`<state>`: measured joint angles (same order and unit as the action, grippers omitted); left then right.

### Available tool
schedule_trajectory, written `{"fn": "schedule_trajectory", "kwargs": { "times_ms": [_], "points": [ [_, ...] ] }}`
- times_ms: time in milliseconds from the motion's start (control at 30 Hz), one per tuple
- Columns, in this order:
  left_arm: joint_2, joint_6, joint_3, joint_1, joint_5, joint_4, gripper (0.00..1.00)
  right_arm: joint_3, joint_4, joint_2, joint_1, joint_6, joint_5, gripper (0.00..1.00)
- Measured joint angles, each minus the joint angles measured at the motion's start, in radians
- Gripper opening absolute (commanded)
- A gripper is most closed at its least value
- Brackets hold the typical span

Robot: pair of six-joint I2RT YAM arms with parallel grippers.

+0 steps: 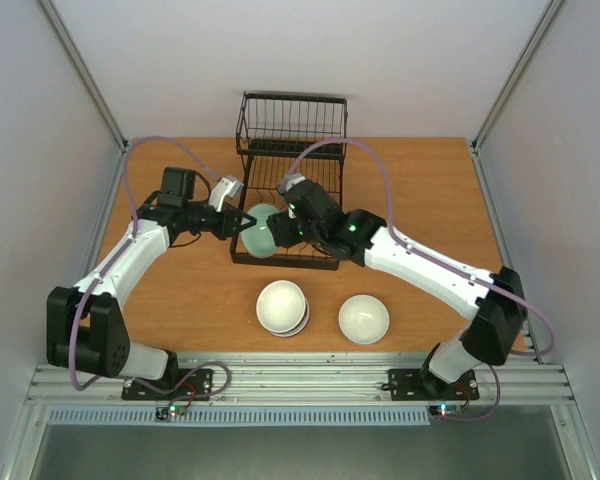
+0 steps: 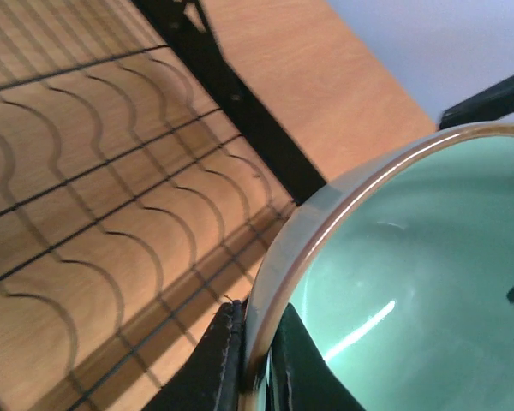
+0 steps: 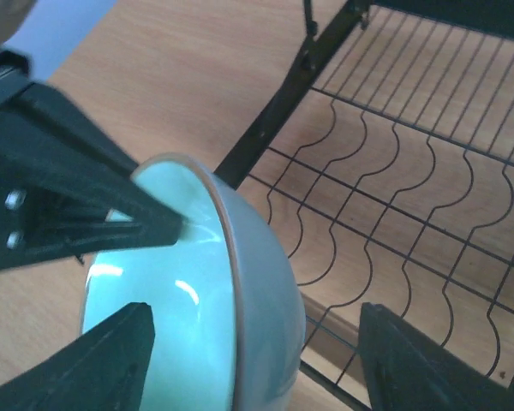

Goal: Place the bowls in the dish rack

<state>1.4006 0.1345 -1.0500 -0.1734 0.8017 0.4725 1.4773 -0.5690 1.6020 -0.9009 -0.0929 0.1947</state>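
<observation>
Mint-green bowl [image 1: 261,232]: held on edge over the near-left corner of the dish rack [image 1: 290,125], its rim clenched by the left gripper [image 2: 255,351]. The right gripper [image 3: 257,355] straddles it, jaws apart, one finger clear of the outer wall. Stacked white bowls [image 1: 282,307] and a single white bowl [image 1: 363,318] sit by the table's [image 1: 180,290] near edge, with open wood between them and the rack.

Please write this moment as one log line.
left gripper: shut on green bowl rim | right gripper: open | place: rack edge
</observation>
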Motion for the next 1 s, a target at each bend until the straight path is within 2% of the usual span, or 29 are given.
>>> {"fn": "schedule_trajectory", "kwargs": {
  "times_ms": [167, 400, 667, 900, 967, 1000],
  "points": [
    [0.063, 0.037, 0.000, 0.060, 0.222, 0.011, 0.00, -0.180, 0.131, -0.141, 0.005, -0.022, -0.069, 0.80],
    [0.138, 0.046, 0.013, 0.144, 0.383, -0.002, 0.00, -0.280, 0.275, -0.199, 0.016, 0.005, -0.182, 0.84],
    [0.091, 0.014, 0.072, 0.143, 0.414, -0.068, 0.00, -0.366, 0.431, -0.184, 0.016, 0.084, -0.299, 0.89],
    [0.023, -0.015, 0.111, 0.140, 0.406, -0.143, 0.00, -0.399, 0.530, -0.157, 0.016, 0.169, -0.327, 0.91],
    [0.004, -0.027, 0.125, 0.141, 0.401, -0.168, 0.00, -0.409, 0.554, -0.155, 0.016, 0.191, -0.333, 0.91],
    [-0.002, -0.031, 0.130, 0.141, 0.400, -0.179, 0.00, -0.414, 0.566, -0.154, 0.016, 0.198, -0.336, 0.87]
  ]
}}
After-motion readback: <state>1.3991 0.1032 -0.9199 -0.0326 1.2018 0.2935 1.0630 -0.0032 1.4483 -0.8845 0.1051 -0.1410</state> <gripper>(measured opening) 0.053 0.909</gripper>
